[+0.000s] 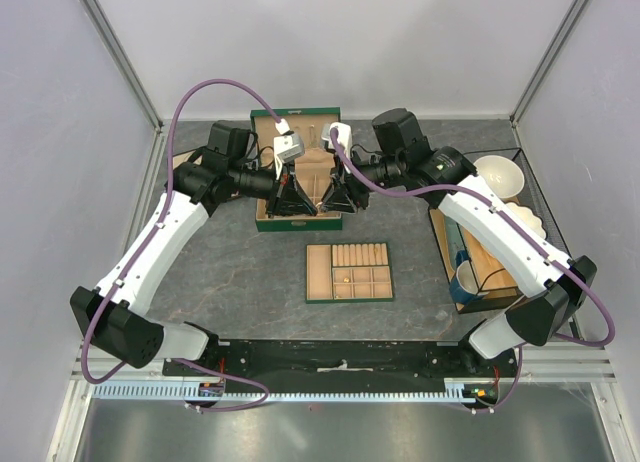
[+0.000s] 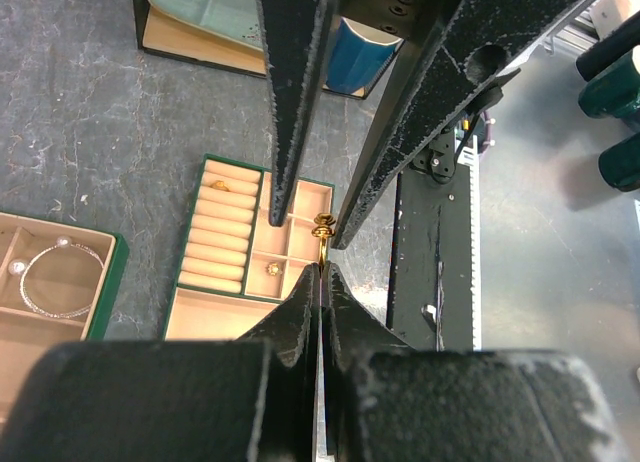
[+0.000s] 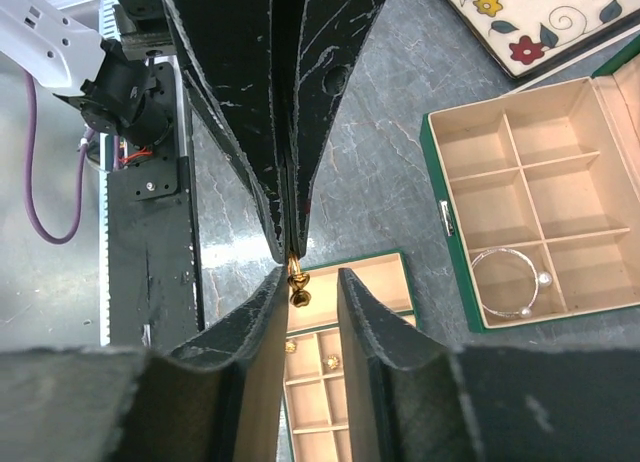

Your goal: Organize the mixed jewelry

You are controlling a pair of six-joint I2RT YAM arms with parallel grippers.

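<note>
- Dark grey mottled stone-look tabletop (image 1: 240,272), matte and scuffed, with pale wall panels behind.
- Top view: both black claws meet over the green tan-lined jewelry box (image 3: 475,147) at upper centre and cover most of its inside. What they pinch is too small to see from there.
- left gripper (image 2: 320,278): scratched black wedge fingers pressed together on the shank of a small gold-coloured stud (image 2: 322,234) with a knobbly flower-like head. The shank's lower end is hidden between the pads.
- right gripper (image 3: 312,274): fingers at a narrow gap, one on each side of the stud's head. Cannot tell whether they touch it.
- The stud is held in the air, mid-frame in both wrist views.
- Thin silvery-white bangle hoop (image 3: 497,251), open-ended with two pearl-like round tips, lies flat in a corner compartment of the box and nearly fills it. It sits at the right of the right wrist frame.
- Flat tan divided tray (image 1: 322,264) with a green rim, ring rolls and square cells sits at the centre of the top view, apart from the box. The fingers cut it off in both wrist views.
- Tiny gold-coloured pieces (image 2: 271,269) lie in the tray, one on a roll and others in cells. Their shapes are too small to read.
- Right edge of the top view: blue mug (image 1: 465,279) and white bowl (image 1: 497,174), partly behind the right arm.
</note>
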